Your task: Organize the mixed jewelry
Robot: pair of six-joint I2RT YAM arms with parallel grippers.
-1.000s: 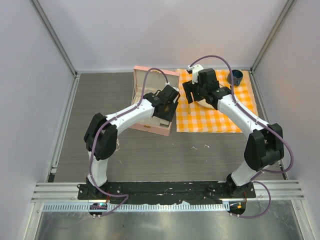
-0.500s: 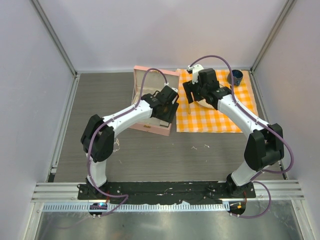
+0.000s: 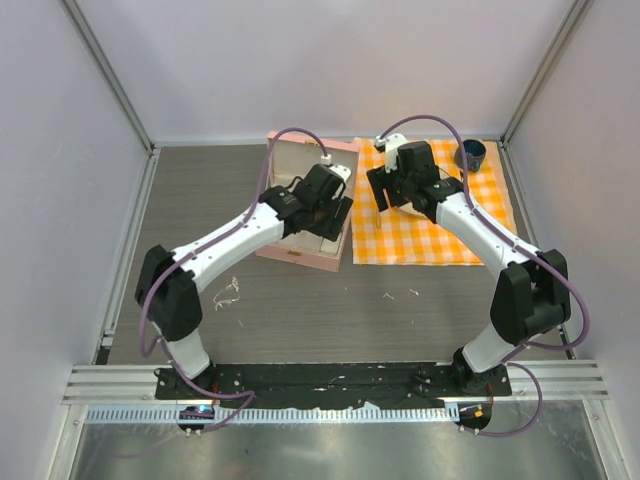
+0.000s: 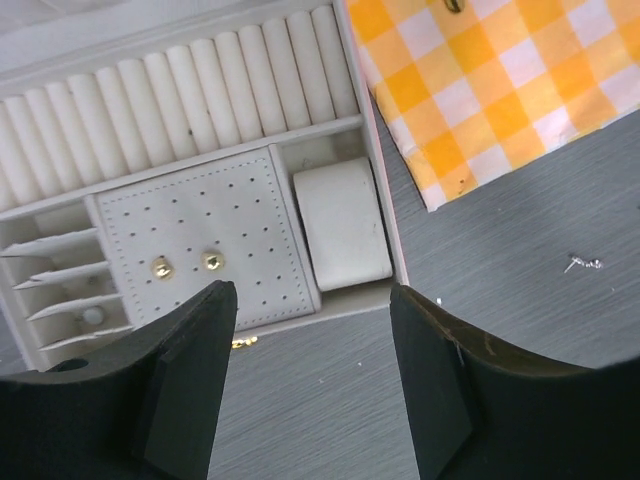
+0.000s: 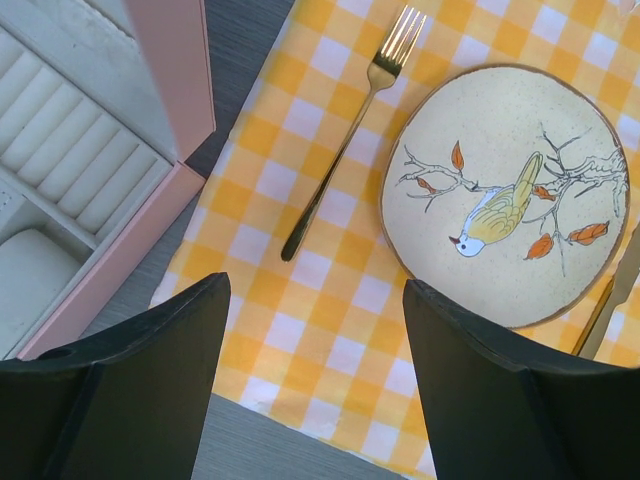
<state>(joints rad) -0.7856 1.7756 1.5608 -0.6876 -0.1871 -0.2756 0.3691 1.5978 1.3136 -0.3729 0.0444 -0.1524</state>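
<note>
The left arm reaches forward, elbow bent out to the left. The left tool (image 4: 308, 295) hangs spread and empty above the open pink case (image 3: 300, 256). The right arm stretches over the checked cloth (image 3: 440, 238), where the right tool (image 5: 315, 290) is likewise spread and empty. The thin chain (image 3: 228, 293) lies on the surface (image 3: 300, 325) beside the left elbow. Tiny pale bits (image 3: 390, 296) lie well apart to its right.
</note>
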